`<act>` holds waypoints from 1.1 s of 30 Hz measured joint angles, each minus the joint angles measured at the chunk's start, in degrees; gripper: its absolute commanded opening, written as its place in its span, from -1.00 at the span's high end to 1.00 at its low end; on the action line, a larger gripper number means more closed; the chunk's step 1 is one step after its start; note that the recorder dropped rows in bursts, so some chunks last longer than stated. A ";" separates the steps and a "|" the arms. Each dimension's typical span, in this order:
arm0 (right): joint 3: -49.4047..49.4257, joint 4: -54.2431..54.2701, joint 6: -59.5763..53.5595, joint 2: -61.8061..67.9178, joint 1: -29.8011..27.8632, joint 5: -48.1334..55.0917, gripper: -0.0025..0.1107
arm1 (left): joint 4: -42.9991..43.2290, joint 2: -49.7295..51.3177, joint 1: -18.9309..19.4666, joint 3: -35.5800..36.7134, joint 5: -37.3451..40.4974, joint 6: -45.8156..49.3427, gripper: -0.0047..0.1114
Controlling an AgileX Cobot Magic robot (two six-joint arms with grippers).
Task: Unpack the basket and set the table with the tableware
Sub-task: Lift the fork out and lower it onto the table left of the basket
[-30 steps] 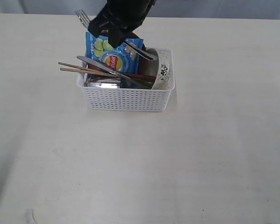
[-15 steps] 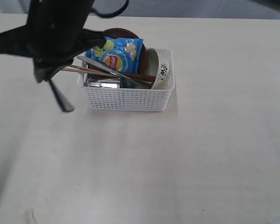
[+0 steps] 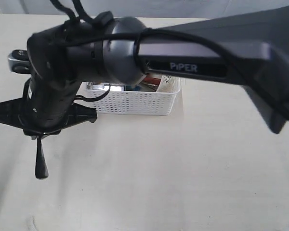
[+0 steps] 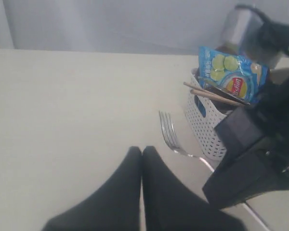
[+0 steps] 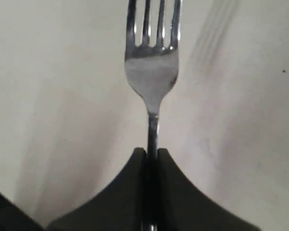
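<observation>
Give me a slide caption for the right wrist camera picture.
Right gripper shut on the handle of a steel fork, tines pointing away from the camera, with the pale table behind it.

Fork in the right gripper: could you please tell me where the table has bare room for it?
Bare table spreads below the basket in the exterior view and to its right; under the fork it is bare too. Crowded: only inside the basket; its left side, where the right gripper hangs, is bare.
</observation>
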 measured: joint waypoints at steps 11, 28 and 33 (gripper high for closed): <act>0.00 -14.76 23.99 5.26 0.00 0.46 0.96 | 0.00 0.00 0.00 0.00 0.00 0.00 0.92; 0.00 -20.53 28.56 7.87 0.00 2.40 0.96 | 0.00 0.00 0.00 0.00 0.00 0.00 0.92; 0.00 -21.63 28.41 7.87 0.00 2.40 0.96 | 0.00 0.00 0.00 0.00 0.00 0.00 0.92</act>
